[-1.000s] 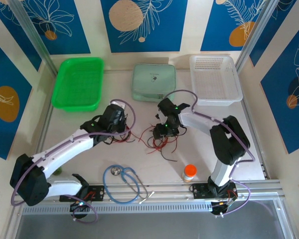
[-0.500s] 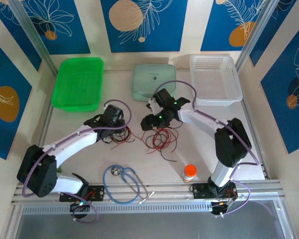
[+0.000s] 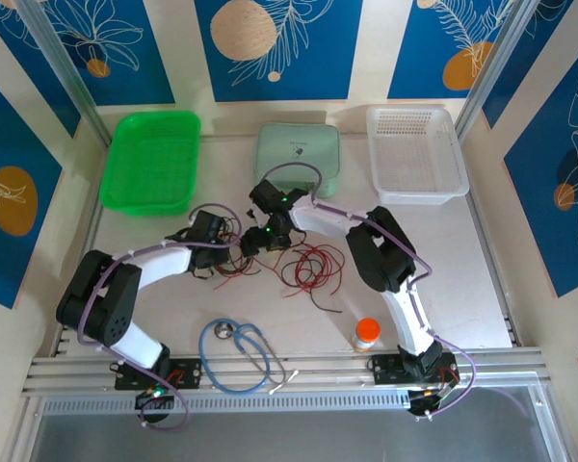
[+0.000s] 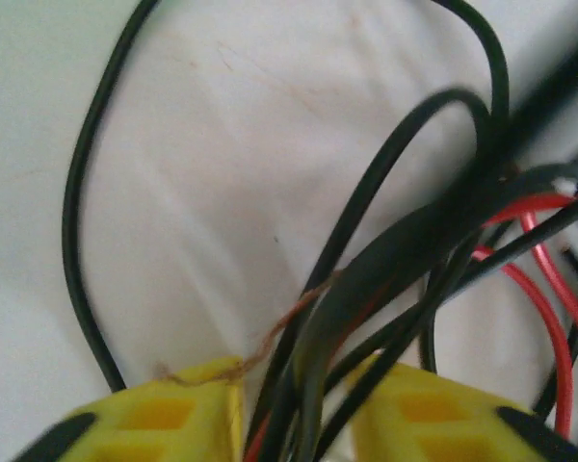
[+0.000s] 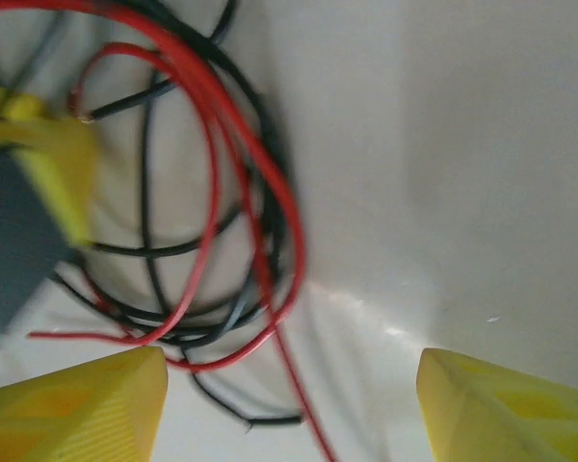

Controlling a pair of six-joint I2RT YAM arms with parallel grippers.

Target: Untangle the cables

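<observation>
several cables (image 4: pixel 395 252) between closing jaws of left end effector (image 4: pixel 297 416), right end effector (image 5: pixel 289 397) spread wide

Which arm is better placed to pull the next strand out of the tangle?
Right. The right gripper hangs open over loose loops of the cables, free to take a strand; the left gripper is just closing on a bundle, so it better serves as anchor.

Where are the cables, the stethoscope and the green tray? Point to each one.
cables (image 4: pixel 385 268): left wrist view, on the black bundle.
stethoscope (image 3: pixel 223 330): top external view, on its round chest piece.
green tray (image 3: pixel 149 164): top external view, on its floor.
</observation>
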